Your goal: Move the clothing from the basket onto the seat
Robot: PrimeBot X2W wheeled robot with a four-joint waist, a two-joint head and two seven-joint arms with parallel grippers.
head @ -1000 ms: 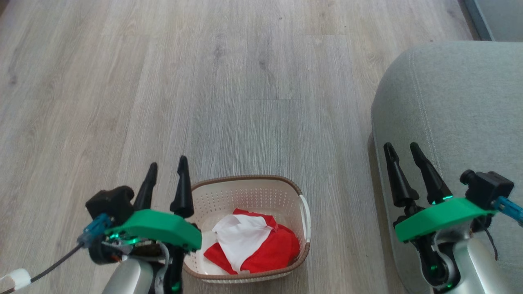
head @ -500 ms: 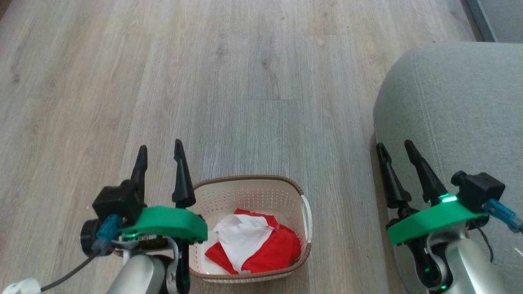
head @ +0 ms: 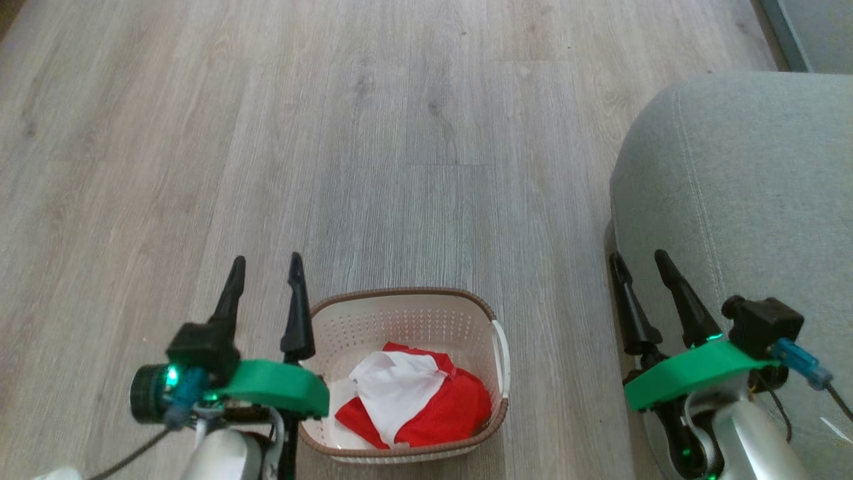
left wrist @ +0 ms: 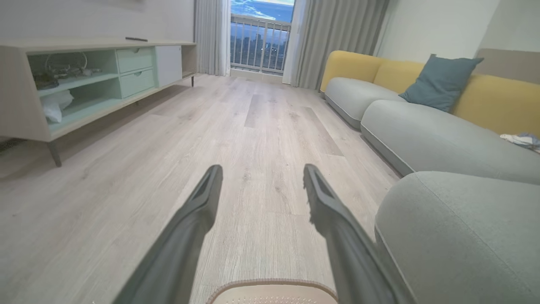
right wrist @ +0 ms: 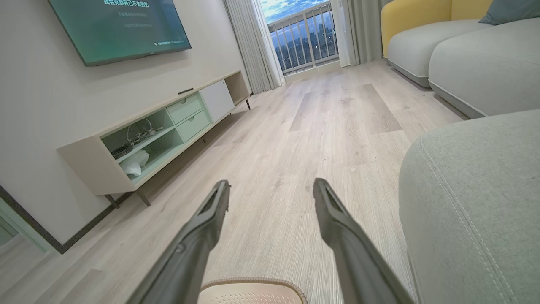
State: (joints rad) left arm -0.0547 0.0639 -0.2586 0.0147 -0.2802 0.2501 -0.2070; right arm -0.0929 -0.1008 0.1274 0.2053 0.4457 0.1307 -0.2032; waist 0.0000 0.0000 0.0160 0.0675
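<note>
In the basket (head: pixel 408 313), red-and-white clothing (head: pixel 413 403), bunched together

Head camera looks steeply down from above and behind the left gripper (head: pixel 266 257) and right gripper (head: pixel 638 255). Wrist cameras look low and level along each gripper; both share the brown-rimmed cream perforated plastic basket (left wrist: pixel 272 281) just beneath it and the grey-green upholstered seat (left wrist: pixel 455 228) to its right.

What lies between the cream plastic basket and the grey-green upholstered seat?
Bare pale wood-plank floor separates the basket from the seat, in the head view.
</note>
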